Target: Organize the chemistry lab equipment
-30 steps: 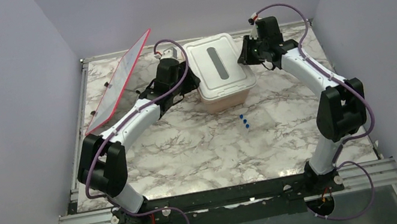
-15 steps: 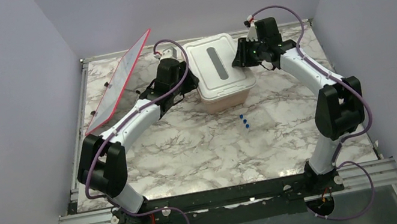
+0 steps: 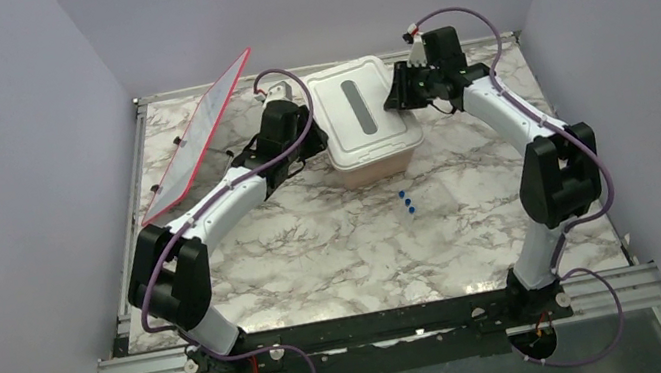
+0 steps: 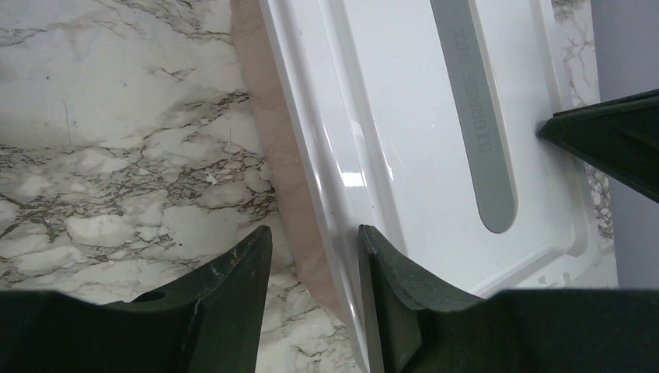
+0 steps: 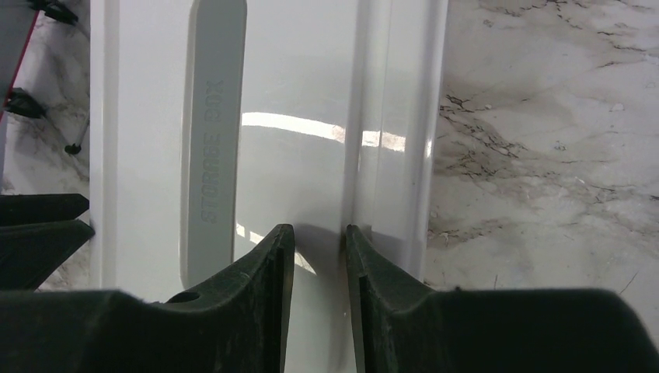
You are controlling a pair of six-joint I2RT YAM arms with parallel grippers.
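Container status: one pink tub [image 3: 372,170] stands at the far centre of the marble counter [image 3: 338,256], closed by a white lid [image 3: 336,125]. A grey inset strip [image 4: 486,140] along the middle of the lid reads "STORAGE BOX". The lid covers the whole opening, so the contents of the tub cannot be seen.

Task items: three small blue caps [image 3: 406,201] lie in a short row on the counter, near the front of the tub but not touching it. The tube bodies are too small to make out. Both hands are well apart from the caps.

Left hand [image 4: 314,231]: positioned at the left side of the tub. Its fingers [image 4: 233,303] stand partly apart and straddle the left rim of the lid. One finger is outside, over the pink wall, and the other is over the top face of the lid. Whether the pads press on the rim cannot be told.

Right hand [image 5: 318,228]: positioned over the right side of the lid. Its fingers [image 5: 256,303] stand a narrow gap apart, with the tips aimed at the lid beside its raised border ridge. A shadow falls on the lid between them. Whether they touch the lid cannot be told.

Adjacent object: a flat red-edged panel [image 3: 197,138] leans tilted at the far left of the counter, beside the left arm.
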